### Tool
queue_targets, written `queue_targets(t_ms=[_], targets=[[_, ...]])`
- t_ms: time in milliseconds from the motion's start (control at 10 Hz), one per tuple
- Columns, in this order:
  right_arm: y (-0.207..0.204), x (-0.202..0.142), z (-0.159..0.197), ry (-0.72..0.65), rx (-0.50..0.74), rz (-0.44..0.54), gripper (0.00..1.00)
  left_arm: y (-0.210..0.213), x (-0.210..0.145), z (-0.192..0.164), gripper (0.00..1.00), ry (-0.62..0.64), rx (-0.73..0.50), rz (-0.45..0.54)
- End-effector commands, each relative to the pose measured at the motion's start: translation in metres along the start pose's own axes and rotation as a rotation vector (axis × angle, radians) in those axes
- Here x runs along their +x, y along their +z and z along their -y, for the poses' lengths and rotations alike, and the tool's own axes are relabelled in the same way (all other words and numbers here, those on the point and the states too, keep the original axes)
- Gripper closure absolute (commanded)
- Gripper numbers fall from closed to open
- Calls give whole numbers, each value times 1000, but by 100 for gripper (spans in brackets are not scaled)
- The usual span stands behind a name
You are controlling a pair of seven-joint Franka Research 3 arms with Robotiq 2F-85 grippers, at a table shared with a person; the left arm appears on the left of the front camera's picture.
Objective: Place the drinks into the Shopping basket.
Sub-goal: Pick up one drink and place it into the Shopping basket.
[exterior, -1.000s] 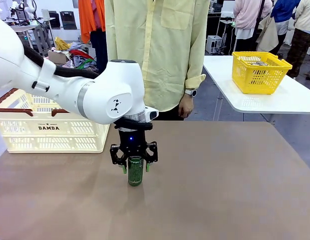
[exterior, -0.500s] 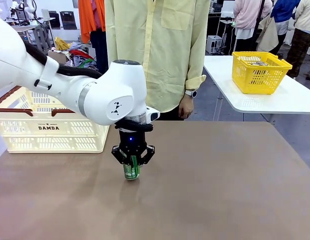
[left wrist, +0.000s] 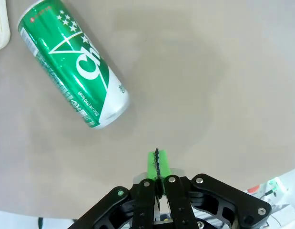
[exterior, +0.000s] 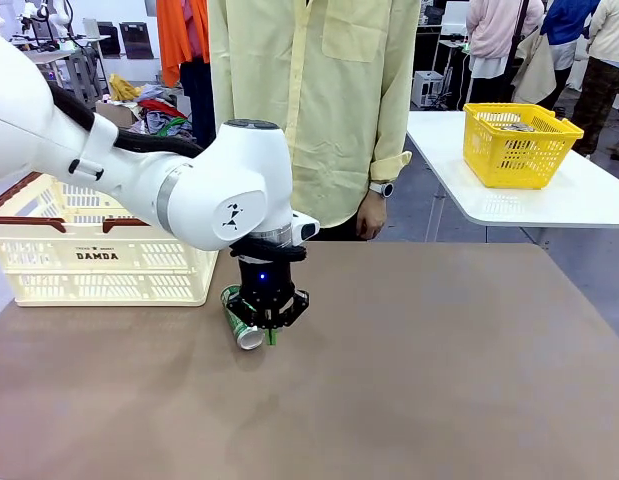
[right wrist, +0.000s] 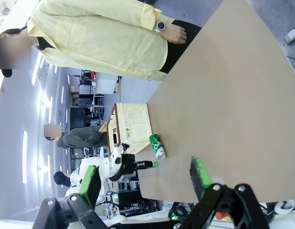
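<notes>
A green drink can [exterior: 238,319] with a white logo lies on its side on the brown table, just left of my left gripper [exterior: 270,336]. In the left wrist view the can [left wrist: 73,67] rests apart from the fingers, and my left gripper [left wrist: 157,158] is shut with its green pads pressed together on nothing. The cream Shopping basket [exterior: 99,256] with dark red handles stands at the table's far left, behind the can. In the right wrist view my right gripper [right wrist: 145,176] is open and empty, far from the can [right wrist: 157,146] and the basket [right wrist: 133,121].
A person in a pale yellow shirt [exterior: 309,100] stands at the far edge, one hand [exterior: 369,214] hanging by the table. A yellow mesh basket [exterior: 519,146] sits on a separate white table [exterior: 549,205] at the right. The brown tabletop [exterior: 439,370] spreads wide to the right.
The can stood upright between my left gripper's open fingers. The fingers closed, the can slipped out and toppled to the left, and it now lies flat.
</notes>
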State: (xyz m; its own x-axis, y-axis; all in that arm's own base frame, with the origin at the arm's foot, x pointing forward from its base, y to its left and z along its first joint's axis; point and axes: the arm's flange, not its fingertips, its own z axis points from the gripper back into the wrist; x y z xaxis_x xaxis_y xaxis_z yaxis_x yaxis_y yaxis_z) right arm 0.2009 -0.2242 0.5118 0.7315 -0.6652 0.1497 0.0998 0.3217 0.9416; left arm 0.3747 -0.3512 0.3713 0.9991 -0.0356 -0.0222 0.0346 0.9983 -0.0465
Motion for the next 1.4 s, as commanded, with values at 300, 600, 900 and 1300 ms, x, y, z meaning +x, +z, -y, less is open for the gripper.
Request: queue_targets(t_ms=[300,600,900,1300], targets=[[1,1,-2,14,16,2,0,174,-28,-80,0,-96,-259,123],[1,1,-2,14,16,2,0,233,-44,-251,0,-33,-365,118],[1,1,-2,14,16,2,0,216,-95,-387,0,134,-559,203],[1,1,-2,14,16,2,0,177,-139,-453,0,224,-670,272]])
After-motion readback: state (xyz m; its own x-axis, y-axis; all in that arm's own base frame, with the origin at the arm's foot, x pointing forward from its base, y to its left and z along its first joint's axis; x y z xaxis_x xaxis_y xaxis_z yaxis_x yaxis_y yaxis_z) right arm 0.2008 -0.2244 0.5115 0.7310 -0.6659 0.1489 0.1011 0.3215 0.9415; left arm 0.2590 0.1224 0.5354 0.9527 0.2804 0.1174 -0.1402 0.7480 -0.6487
